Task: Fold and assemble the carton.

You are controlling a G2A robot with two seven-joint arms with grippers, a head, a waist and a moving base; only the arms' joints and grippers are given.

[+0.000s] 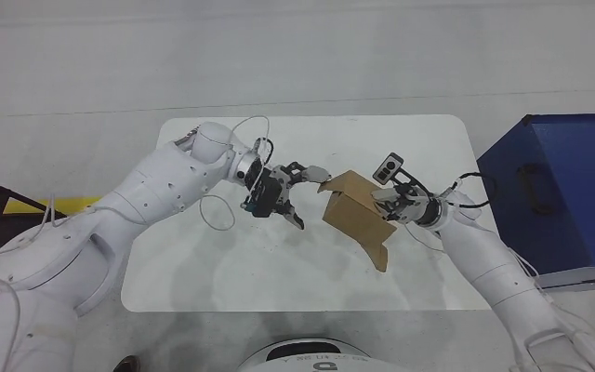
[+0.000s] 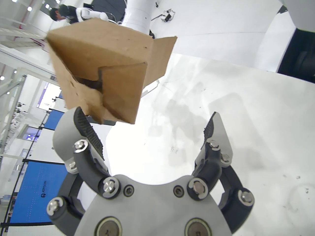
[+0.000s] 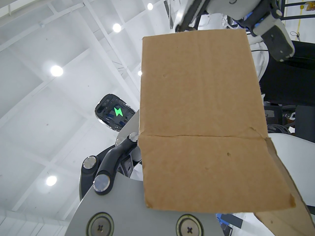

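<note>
A large robotics laboratory hall is indicated: a high white ceiling of steel girders (image 3: 98, 24) is hung with round bright lamps (image 3: 56, 70), a pale smooth floor (image 1: 279, 56) is laid throughout, blue partition panels (image 2: 32, 197) are set in black frames, and a second white robot (image 2: 137, 8) is stood in the background.

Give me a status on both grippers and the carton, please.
Left gripper open, just short of the brown cardboard carton. Right gripper shut on it, off the white table. Several flaps loose; nothing blocking.
</note>
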